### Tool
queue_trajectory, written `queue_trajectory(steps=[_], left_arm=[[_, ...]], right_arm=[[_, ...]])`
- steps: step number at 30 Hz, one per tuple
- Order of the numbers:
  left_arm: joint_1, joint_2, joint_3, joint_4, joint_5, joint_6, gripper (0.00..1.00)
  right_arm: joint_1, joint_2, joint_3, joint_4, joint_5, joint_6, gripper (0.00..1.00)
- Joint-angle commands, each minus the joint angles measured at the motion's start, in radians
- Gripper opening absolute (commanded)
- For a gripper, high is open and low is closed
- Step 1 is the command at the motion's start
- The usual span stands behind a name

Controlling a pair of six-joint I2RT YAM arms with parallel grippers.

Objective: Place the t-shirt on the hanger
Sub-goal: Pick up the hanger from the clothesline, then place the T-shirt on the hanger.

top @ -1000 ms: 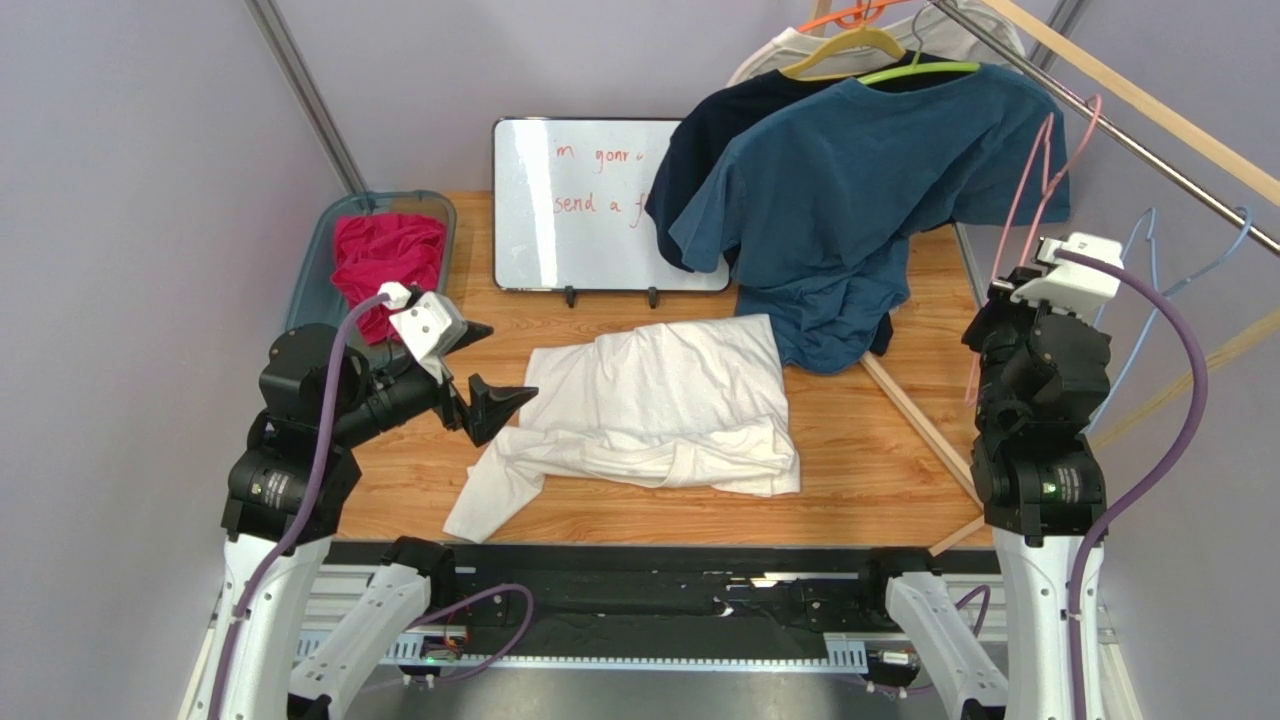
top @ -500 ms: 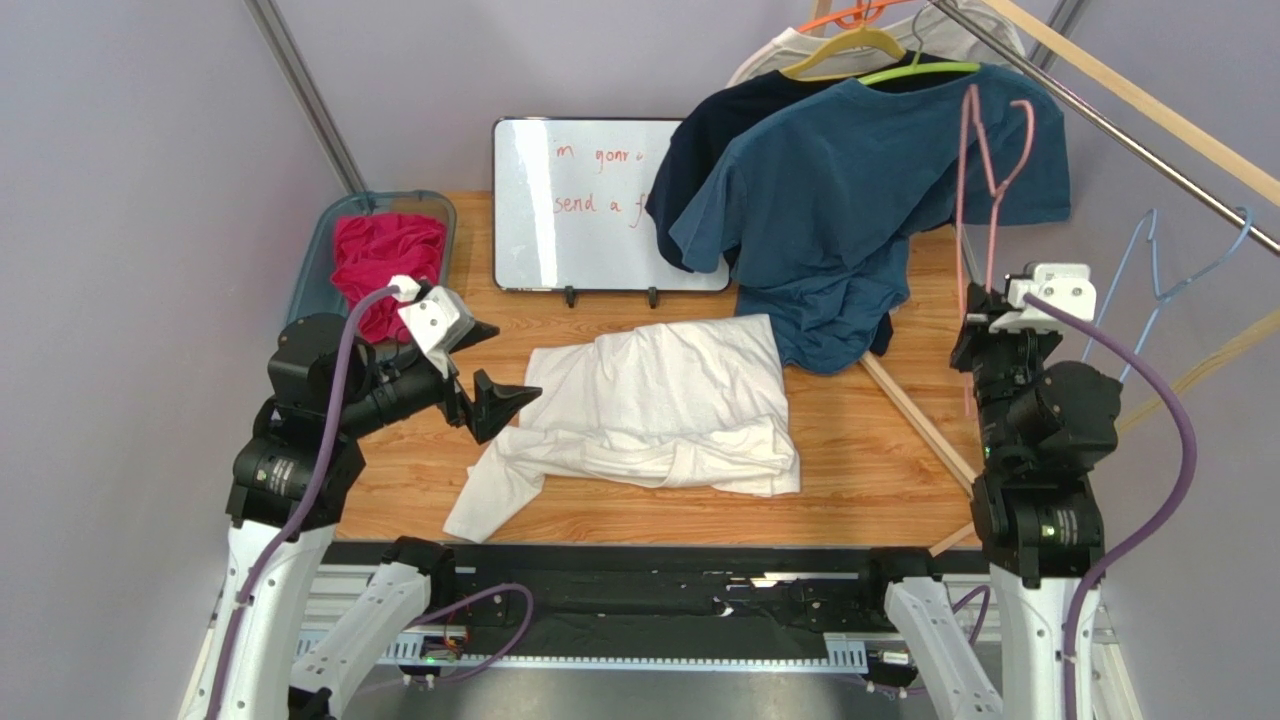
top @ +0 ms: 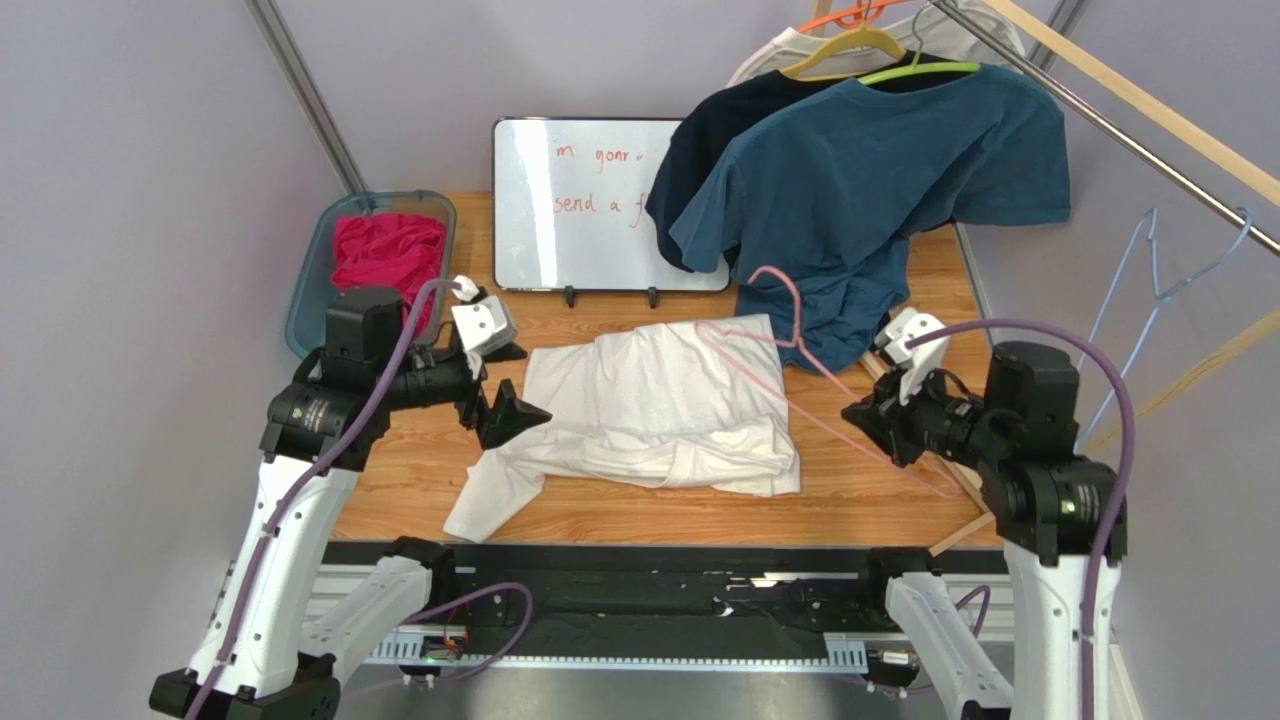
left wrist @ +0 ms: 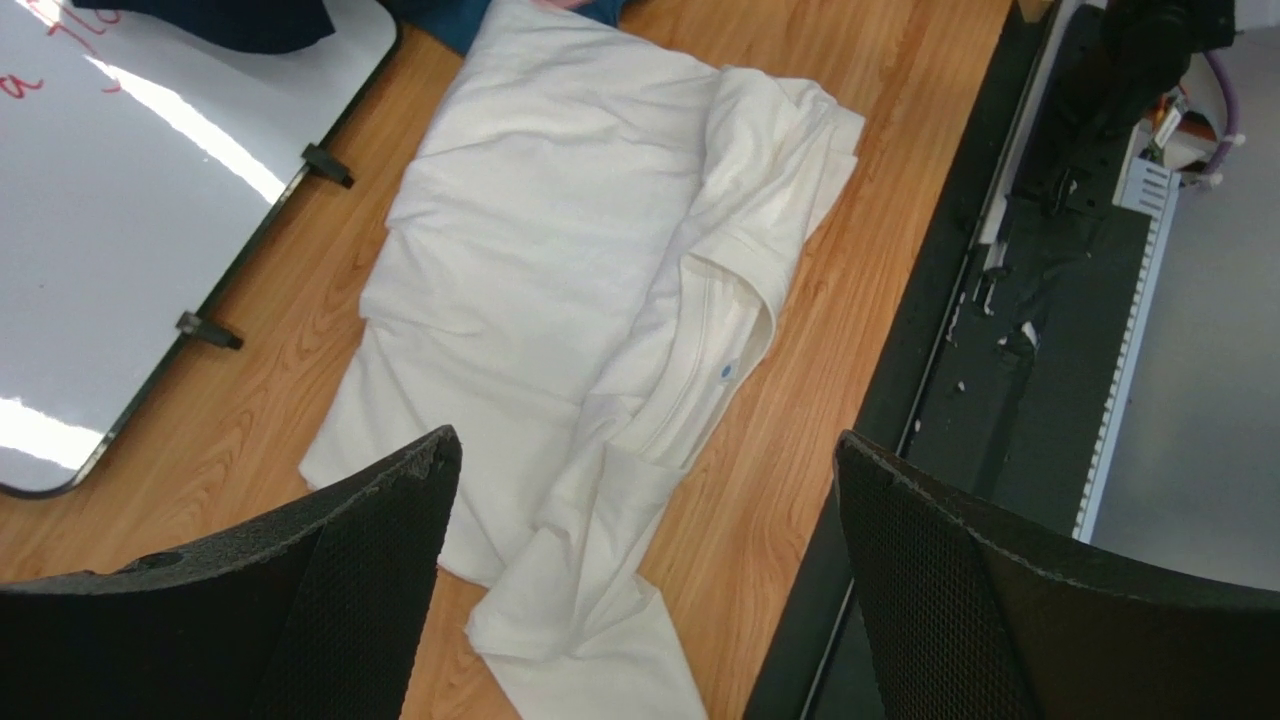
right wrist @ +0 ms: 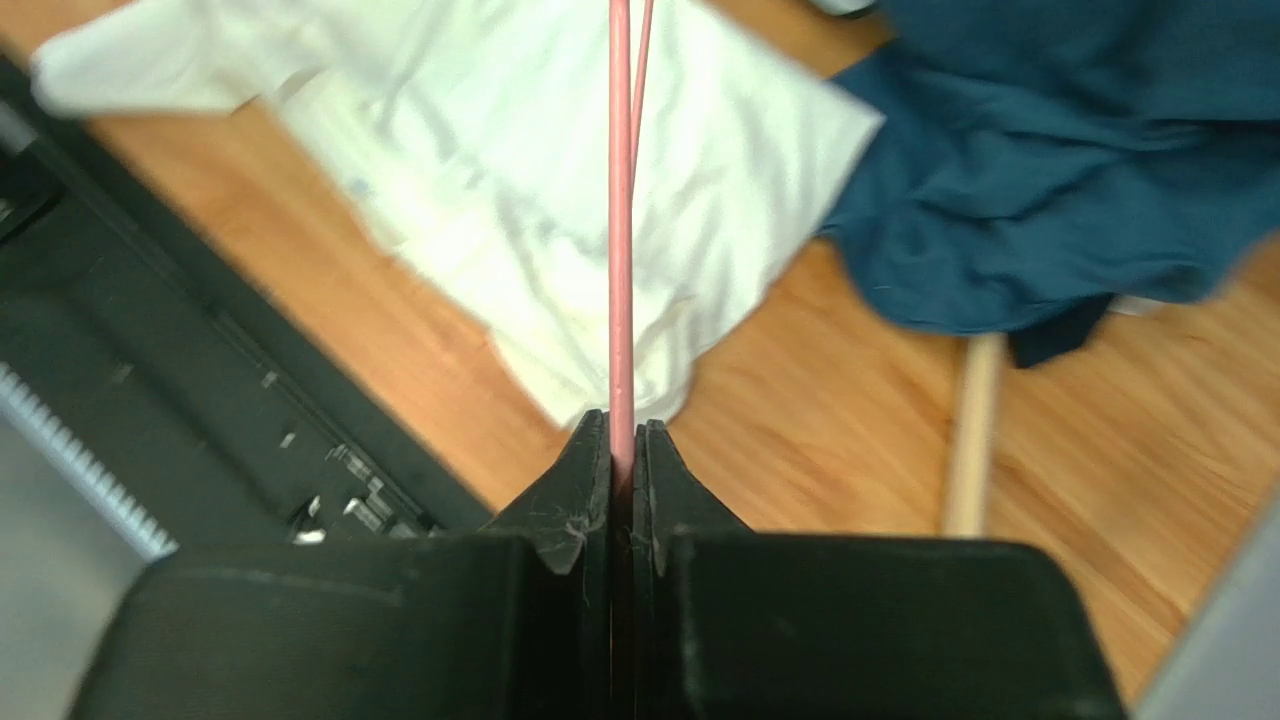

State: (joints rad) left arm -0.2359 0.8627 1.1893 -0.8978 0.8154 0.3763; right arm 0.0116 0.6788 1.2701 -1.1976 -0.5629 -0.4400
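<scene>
The white t-shirt [top: 661,405] lies folded on the wooden table [top: 406,480]; its neck with a small label faces the front, seen in the left wrist view [left wrist: 601,285]. My right gripper [top: 869,426] is shut on the pink wire hanger [top: 774,338], held well above the shirt's right side, hook toward the back. In the right wrist view the pink wire [right wrist: 619,225] runs straight out from the closed jaws [right wrist: 624,435] over the shirt [right wrist: 496,165]. My left gripper [top: 511,413] is open and empty, above the shirt's left edge; the jaws [left wrist: 639,480] stand wide apart.
A whiteboard [top: 586,203] stands at the back. A teal-blue t-shirt [top: 872,180] on a lime-green hanger hangs over the back right, reaching the table. A bin [top: 316,270] with red cloth is at back left. A light blue hanger hangs at right. A wooden rod [top: 917,420] lies on the table.
My right arm swung the pink hanger down from the rail at the right to well above the shirt. My left gripper moved slightly right, toward the shirt's left edge.
</scene>
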Motion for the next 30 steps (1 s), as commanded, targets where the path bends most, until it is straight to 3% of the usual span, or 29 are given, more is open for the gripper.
queue_trajectory(steps=[1, 7, 12, 14, 20, 24, 27, 30], left_arm=[[0.000, -0.005, -0.048, -0.052, 0.087, 0.219, 0.95], [-0.035, 0.001, -0.183, -0.034, 0.126, 0.388, 0.94], [-0.109, 0.027, -0.249, 0.241, 0.108, 0.285, 0.96], [-0.186, 0.047, -0.264, 0.308, 0.097, 0.279, 0.96], [-0.361, 0.169, -0.261, 0.327, 0.152, 0.268, 0.94], [-0.460, 0.225, -0.272, 0.385, 0.091, 0.213, 0.92], [-0.464, 0.252, -0.301, 0.511, 0.065, 0.095, 0.86], [-0.467, 0.266, -0.312, 0.534, 0.083, 0.046, 0.58]], right_arm=[[-0.002, 0.071, -0.052, -0.284, -0.302, -0.256, 0.00], [0.097, 0.143, -0.074, -0.290, -0.357, -0.328, 0.00], [0.238, 0.163, -0.123, -0.211, -0.315, -0.332, 0.00], [0.264, 0.159, -0.138, -0.163, -0.319, -0.338, 0.00], [0.298, 0.177, -0.135, -0.082, -0.336, -0.312, 0.00], [0.329, 0.199, -0.129, -0.079, -0.345, -0.316, 0.00], [0.346, 0.211, -0.123, -0.089, -0.373, -0.324, 0.00], [0.349, 0.214, -0.118, -0.066, -0.376, -0.296, 0.02]])
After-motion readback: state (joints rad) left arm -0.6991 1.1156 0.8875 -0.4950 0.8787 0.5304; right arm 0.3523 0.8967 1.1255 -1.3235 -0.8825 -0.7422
